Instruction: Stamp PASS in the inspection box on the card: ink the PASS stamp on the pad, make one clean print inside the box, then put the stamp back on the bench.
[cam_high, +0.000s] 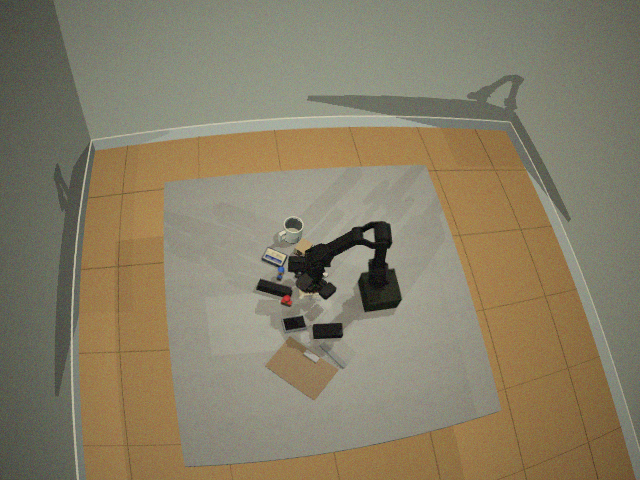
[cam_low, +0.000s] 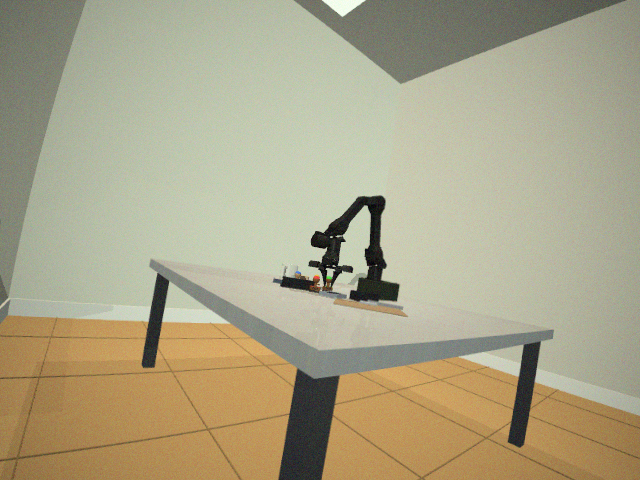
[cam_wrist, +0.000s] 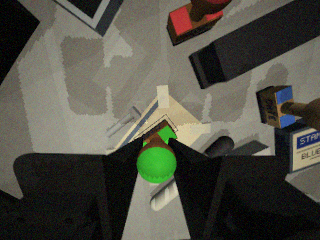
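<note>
My gripper (cam_wrist: 155, 142) (cam_low: 328, 286) is shut on the green-knobbed stamp (cam_wrist: 156, 165) (cam_low: 328, 279). The stamp is low over the cream card (cam_wrist: 187, 116), its foot at the thin outlined box; whether it touches the card cannot be told. Its lettering and the area beneath it are hidden. Pale tape strips show at the card's corners. The open black ink pad (cam_high: 294, 323) (cam_wrist: 91, 6) lies off to one side in its grey tin. A red stamp (cam_high: 286, 300) (cam_wrist: 181, 21) and a blue stamp (cam_high: 280, 272) (cam_wrist: 285, 120) stand apart from the card.
A long black block (cam_high: 273, 288) (cam_wrist: 260, 45) lies by the red stamp. A labelled blue pad tin (cam_high: 273, 256) (cam_wrist: 306, 146) and a white mug (cam_high: 293, 235) are beyond the blue stamp. Another black block (cam_high: 327, 330) and a brown board (cam_high: 302, 373) lie past the ink pad.
</note>
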